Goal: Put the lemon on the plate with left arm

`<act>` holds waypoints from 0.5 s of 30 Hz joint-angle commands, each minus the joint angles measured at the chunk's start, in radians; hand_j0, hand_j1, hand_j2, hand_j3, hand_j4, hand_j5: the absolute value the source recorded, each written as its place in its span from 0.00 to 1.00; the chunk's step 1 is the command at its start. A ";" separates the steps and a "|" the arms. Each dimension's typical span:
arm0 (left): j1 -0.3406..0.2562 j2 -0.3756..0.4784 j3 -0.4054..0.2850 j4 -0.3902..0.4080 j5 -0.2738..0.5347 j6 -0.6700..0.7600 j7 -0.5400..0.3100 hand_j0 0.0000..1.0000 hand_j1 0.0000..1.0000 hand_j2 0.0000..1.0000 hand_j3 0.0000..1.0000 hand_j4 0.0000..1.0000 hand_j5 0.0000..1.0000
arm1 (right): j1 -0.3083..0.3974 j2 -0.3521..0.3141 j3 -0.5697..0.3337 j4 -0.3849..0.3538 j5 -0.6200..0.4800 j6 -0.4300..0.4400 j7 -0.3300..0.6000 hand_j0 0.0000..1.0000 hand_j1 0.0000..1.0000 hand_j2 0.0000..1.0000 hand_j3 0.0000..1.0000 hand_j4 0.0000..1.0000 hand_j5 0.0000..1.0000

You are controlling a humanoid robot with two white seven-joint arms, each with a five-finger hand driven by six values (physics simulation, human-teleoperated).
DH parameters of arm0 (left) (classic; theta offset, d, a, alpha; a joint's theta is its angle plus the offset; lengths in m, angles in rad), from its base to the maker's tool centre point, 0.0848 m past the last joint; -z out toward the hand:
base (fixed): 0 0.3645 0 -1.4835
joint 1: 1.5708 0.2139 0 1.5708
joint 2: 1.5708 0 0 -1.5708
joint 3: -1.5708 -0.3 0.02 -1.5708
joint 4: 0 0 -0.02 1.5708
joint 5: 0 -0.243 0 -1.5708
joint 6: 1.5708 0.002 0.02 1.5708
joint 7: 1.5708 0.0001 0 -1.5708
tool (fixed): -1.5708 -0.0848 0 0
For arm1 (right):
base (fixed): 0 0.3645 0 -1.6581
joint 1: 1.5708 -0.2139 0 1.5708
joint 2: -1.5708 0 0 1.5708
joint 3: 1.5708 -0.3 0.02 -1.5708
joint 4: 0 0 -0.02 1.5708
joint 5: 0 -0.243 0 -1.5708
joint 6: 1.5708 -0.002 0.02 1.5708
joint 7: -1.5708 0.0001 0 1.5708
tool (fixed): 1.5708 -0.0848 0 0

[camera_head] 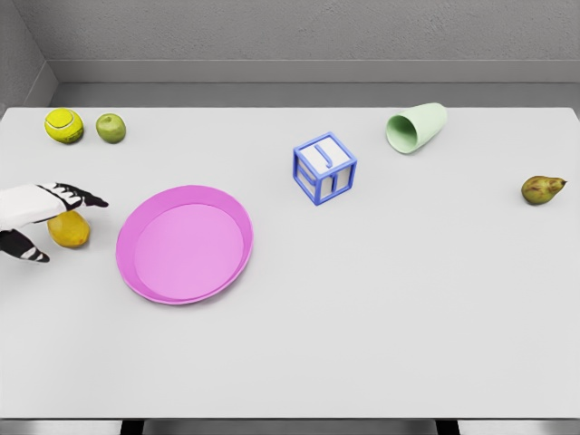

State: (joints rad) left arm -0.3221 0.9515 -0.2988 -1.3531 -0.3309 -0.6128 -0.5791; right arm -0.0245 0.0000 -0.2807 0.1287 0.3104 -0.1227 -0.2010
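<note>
A plain white table (362,344) was seen in front of a grey wall, with stuff scattered loosely across it. The left hand (41,217) was brought in from the 9 o'clock edge, and its fingers (82,197) were spread over the lemon (70,229), thumb hanging low on the near side; no closed grip could be made out yet, so the lemon was judged as still sitting on the table, just beside the pink plate (136,263) at the plate's 9 o'clock. The right arm wasn't seen at all. What could go wrong: the lemon is round and probably smooth, so if the fingers were closed off-centre it could be squirted out and rolled off the nearby left edge, or it could be knocked into the plate's rim and the plate shoved along. A weak pinch could also let it be dropped short of the plate during the carry. Counted up: one lemon, one plate, one tennis ball (64,125) and one green apple (111,128) at 11 o'clock, one blue letter block (324,169) near the middle, one pale green cup (416,128) tipped on its side at 1 o'clock, one pear (543,189) at 3 o'clock.
</note>
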 commanded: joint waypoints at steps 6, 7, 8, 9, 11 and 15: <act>-0.043 -0.088 -0.028 0.042 -0.099 0.002 -0.001 1.00 1.00 1.00 1.00 1.00 1.00 | 0.000 0.000 0.000 0.000 -0.001 0.000 0.000 1.00 1.00 1.00 1.00 1.00 1.00; -0.046 -0.095 -0.032 0.042 -0.103 0.002 -0.001 1.00 1.00 1.00 1.00 1.00 1.00 | 0.000 0.000 0.000 0.000 -0.001 0.000 0.000 1.00 1.00 1.00 1.00 1.00 1.00; -0.051 -0.103 -0.034 0.042 -0.111 0.002 -0.001 1.00 1.00 1.00 1.00 1.00 1.00 | 0.000 0.000 0.000 0.000 -0.001 0.000 0.000 1.00 1.00 1.00 1.00 1.00 1.00; -0.052 -0.103 -0.034 0.042 -0.137 0.002 -0.001 1.00 1.00 1.00 1.00 1.00 1.00 | 0.000 0.000 0.000 0.000 -0.001 0.000 0.000 1.00 1.00 1.00 1.00 1.00 1.00; -0.052 -0.103 -0.032 0.045 -0.158 0.002 -0.001 1.00 1.00 1.00 1.00 1.00 1.00 | 0.000 0.000 0.000 0.000 -0.001 0.000 0.000 1.00 1.00 1.00 1.00 1.00 1.00; -0.052 -0.100 -0.039 0.052 -0.168 0.002 -0.002 0.90 0.90 0.90 0.90 0.90 0.90 | 0.000 0.000 0.000 0.000 -0.001 0.000 0.000 1.00 1.00 1.00 1.00 1.00 1.00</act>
State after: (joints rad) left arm -0.3743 0.8514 -0.3352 -1.3036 -0.4926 -0.6128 -0.5813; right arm -0.0245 0.0000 -0.2807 0.1288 0.3104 -0.1227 -0.2010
